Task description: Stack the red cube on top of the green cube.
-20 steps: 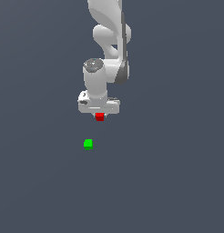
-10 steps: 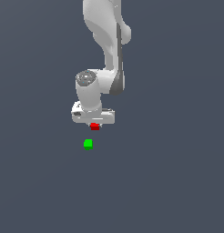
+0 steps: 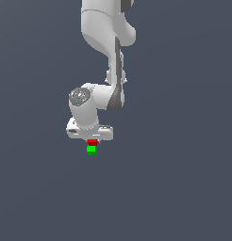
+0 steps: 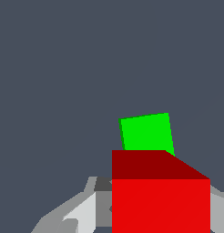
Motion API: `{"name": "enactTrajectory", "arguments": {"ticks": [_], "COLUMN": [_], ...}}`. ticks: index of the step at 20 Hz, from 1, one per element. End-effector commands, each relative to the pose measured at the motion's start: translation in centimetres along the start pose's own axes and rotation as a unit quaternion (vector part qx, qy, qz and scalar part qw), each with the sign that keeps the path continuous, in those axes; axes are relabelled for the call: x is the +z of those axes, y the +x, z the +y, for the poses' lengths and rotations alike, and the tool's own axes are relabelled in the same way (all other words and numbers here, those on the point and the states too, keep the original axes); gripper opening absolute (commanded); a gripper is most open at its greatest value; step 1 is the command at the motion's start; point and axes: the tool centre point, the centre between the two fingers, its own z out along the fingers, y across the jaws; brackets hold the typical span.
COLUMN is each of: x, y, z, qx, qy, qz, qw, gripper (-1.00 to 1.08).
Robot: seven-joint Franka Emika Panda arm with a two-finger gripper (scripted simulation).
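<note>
The red cube (image 3: 92,142) sits between the fingers of my white gripper (image 3: 92,140), which is shut on it. Lower and off to one side of it lies the green cube (image 3: 91,150) on the grey floor; in the exterior view the two cubes appear to touch or nearly touch. The wrist view shows the red cube (image 4: 160,195) filling the near part of the picture, with the green cube (image 4: 146,131) partly covered behind it. Grey fingers show on both sides of the red cube. My fingertips are hidden by the hand in the exterior view.
The white arm (image 3: 106,33) rises from the hand to the exterior view's top edge. The floor (image 3: 184,188) is a plain dark grey surface with no other objects in sight.
The arm has carried the red cube toward the exterior view's left and downward. The red cube now sits close to the green cube. The green cube has stayed put.
</note>
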Motion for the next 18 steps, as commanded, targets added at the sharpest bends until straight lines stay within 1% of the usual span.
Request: {"name": "enactTrajectory", "arguments": {"ticks": [1, 6, 12, 13, 18], "x": [0.3, 0.7, 0.8, 0.8, 0.8], "y": [1.0, 2.1, 2.6, 2.6, 2.6], "z": [0.4, 0.8, 1.0, 1.0, 1.0], "qx": [0.000, 0.000, 0.000, 0.000, 0.000], "qy": [0.000, 0.000, 0.000, 0.000, 0.000], "qz": [0.001, 0.001, 0.001, 0.001, 0.001], "qw": [1.0000, 1.0000, 1.0000, 1.0000, 1.0000], "gripper": [-1.00, -1.00, -1.00, 1.00, 1.00]}}
